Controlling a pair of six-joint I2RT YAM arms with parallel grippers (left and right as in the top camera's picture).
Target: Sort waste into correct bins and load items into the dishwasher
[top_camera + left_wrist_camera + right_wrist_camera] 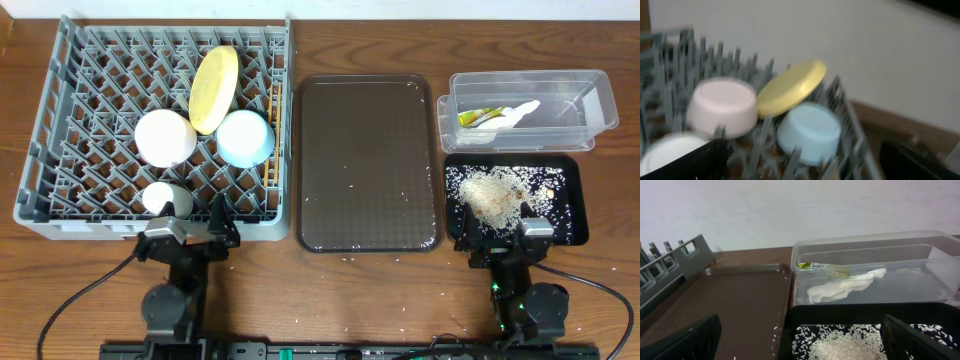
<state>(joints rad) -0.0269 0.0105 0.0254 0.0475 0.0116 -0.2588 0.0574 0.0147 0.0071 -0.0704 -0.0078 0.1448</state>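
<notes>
The grey dish rack (60, 195) holds the yellow plate (214, 88) on edge, the white bowl (165, 137), the light blue bowl (245, 137) and the small white cup (165, 198), all upside down. The chopsticks (273, 130) lie by its right wall. The clear tub (590, 100) holds the white napkin (515, 113) and the yellow-green wrapper (478, 117). The black tray (570, 175) holds rice (495, 192). My left gripper (190, 230) is open and empty at the rack's front edge, facing plate (790, 87) and bowls. My right gripper (505, 240) is open and empty at the black tray's (840, 312) front, over rice (850, 342).
The dark brown serving tray (367, 165) lies between the rack and the bins, with a few stray rice grains on it and on the table in front of it. Arm bases and cables sit along the table's front edge.
</notes>
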